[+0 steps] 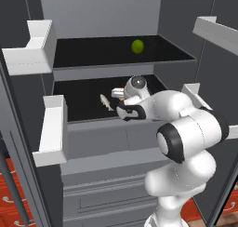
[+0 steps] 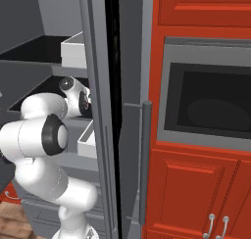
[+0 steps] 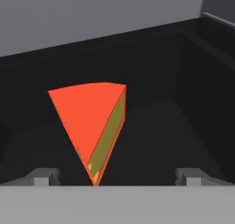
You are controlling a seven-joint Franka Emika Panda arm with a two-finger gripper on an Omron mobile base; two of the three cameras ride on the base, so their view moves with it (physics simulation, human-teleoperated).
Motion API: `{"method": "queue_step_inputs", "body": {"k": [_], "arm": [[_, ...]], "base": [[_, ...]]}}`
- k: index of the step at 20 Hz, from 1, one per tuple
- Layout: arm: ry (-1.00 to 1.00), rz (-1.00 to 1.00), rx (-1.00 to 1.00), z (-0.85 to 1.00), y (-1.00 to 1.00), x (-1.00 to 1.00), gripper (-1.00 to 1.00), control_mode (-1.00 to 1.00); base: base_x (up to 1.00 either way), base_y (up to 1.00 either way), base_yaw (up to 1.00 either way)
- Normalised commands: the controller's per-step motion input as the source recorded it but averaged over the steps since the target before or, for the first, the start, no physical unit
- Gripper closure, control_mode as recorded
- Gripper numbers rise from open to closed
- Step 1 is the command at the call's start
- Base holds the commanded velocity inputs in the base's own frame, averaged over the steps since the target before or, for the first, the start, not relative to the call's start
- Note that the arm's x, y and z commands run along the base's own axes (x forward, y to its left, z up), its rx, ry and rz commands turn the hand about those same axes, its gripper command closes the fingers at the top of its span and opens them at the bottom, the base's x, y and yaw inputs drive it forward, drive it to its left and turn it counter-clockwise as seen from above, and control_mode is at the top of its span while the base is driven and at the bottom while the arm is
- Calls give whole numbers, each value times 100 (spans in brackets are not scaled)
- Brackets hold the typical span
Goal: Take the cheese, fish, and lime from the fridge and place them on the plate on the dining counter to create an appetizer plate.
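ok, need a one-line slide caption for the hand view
Open gripper lined up on the cheese wedge, standing on a black fridge shelf, its tip pointing between the fingertips.

The tall grey steel fridge (image 1: 100, 16) stands open, its black shelves bare to view. A small round yellow-green lime (image 1: 137, 46) sits on the upper shelf. A slender silvery-grey fish (image 1: 107, 102) lies on the shelf below. An orange-yellow cheese wedge (image 3: 94, 122) with a red rind face stands upright on a dark shelf
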Motion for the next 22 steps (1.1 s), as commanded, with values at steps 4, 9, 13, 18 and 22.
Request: {"method": "queue_step_inputs", "body": {"k": [4,9,13,18,22], "arm": [[0,-2,0,0,1,39,-100,-100],[0,-3,0,0,5,42,-100,-100],[0,-2,0,-9,16,41,-100,-100],[0,-1,0,-20,25,39,-100,-100],[0,-2,0,-27,15,26,-100,-100]], "base": [[0,0,0],[0,0,0],[0,0,0],[0,0,0],[0,0,0]]}}
